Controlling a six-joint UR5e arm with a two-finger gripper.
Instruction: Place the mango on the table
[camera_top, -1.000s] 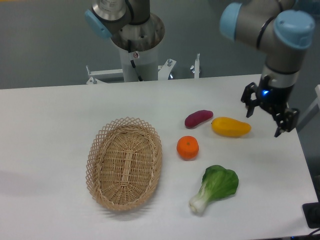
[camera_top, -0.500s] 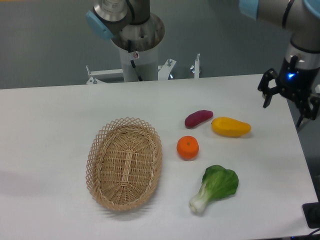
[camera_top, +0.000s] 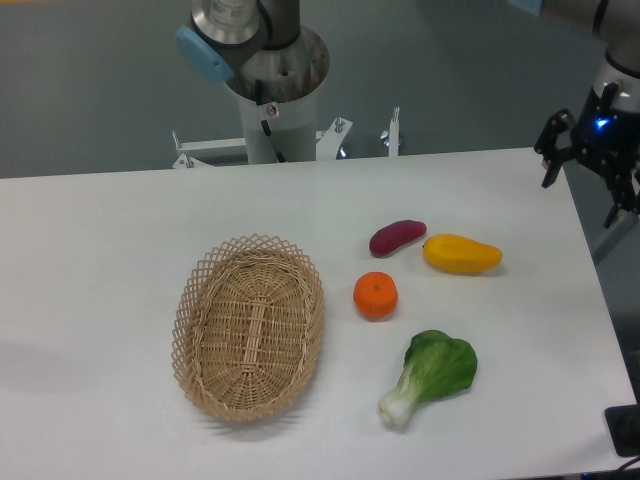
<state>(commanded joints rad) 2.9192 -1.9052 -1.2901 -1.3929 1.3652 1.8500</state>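
The mango (camera_top: 461, 254) lay on its side on the tabletop (camera_top: 100, 240), toward the right part of the white surface, with nothing gripping it. The tabletop, the largest thing in view, carried everything else. A woven wicker basket (camera_top: 249, 326), oval and empty-looking, sat left of centre. A bok choy (camera_top: 431, 374) lay near the front right, its white stem pointing toward the front edge. The claw (camera_top: 586, 180) hung above the far right edge of the tabletop, well apart from the mango, its two dark fingers spread wide and holding nothing; a small blue light glowed on its body. A round orange (camera_top: 375, 295) rested between the basket and the mango, just in front of a purple sweet potato (camera_top: 397, 237). The sweet potato lay just beside the mango's left end; whether the two touched could not be told.
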